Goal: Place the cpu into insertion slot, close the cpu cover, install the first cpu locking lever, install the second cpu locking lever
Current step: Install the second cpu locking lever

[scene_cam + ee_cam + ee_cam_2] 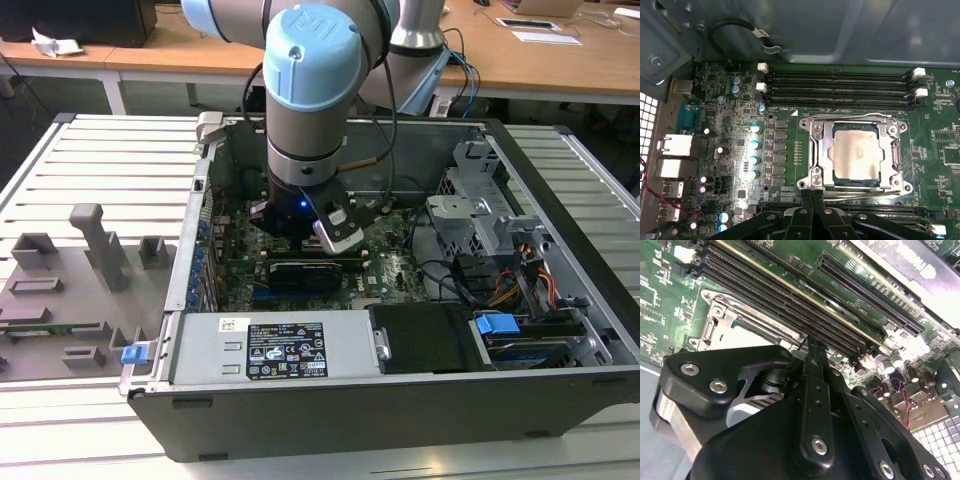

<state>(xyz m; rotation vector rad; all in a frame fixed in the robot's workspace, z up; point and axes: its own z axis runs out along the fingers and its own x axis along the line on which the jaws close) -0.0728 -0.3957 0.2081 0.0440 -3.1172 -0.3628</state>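
Reaching down into the open computer case (560,300) with the arm near vertical, wrist low over the motherboard (730,130); working at the lever stage by the look of it, cpu cover (816,145) lying down over the insertion slot (896,159), cpu (856,149) seated just ahead of the fingertips. Holding nothing, gripper (812,196) pinched narrow at the socket's near edge; next calling for a fine hook on a thin locking lever

You see the arm (305,110) reaching down into the open computer case (400,400), its wrist over the green motherboard (390,255), with the silver power supply (285,350) at six o'clock.
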